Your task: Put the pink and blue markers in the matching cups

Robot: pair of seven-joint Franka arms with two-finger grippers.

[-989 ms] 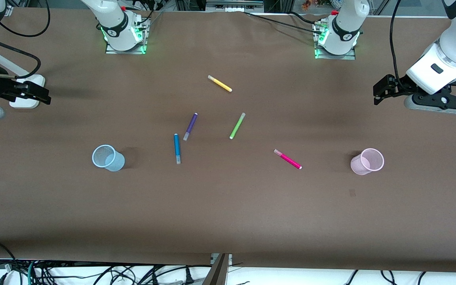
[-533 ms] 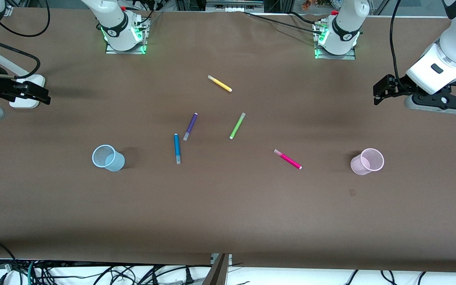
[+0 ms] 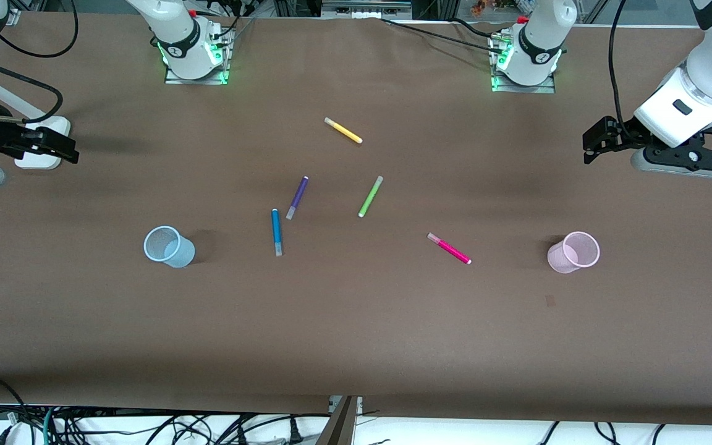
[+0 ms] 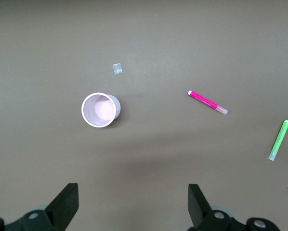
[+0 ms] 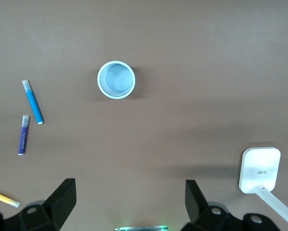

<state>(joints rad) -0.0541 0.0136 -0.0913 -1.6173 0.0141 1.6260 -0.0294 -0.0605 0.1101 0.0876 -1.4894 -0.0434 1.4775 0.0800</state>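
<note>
The pink marker (image 3: pixel 449 248) lies on the table between the middle and the pale pink cup (image 3: pixel 573 252); both show in the left wrist view, marker (image 4: pixel 207 102) and cup (image 4: pixel 99 109). The blue marker (image 3: pixel 277 232) lies beside the pale blue cup (image 3: pixel 169 246); both show in the right wrist view, marker (image 5: pixel 32 102) and cup (image 5: pixel 116 80). My left gripper (image 3: pixel 597 141) is open and empty, up in the air at the left arm's end of the table. My right gripper (image 3: pixel 59 146) is open and empty at the right arm's end.
A purple marker (image 3: pixel 297 197), a lime-green marker (image 3: pixel 370 196) and a yellow marker (image 3: pixel 343 130) lie around the table's middle. A white block (image 3: pixel 39 144) sits near my right gripper. A small pale patch (image 3: pixel 550 301) lies near the pink cup.
</note>
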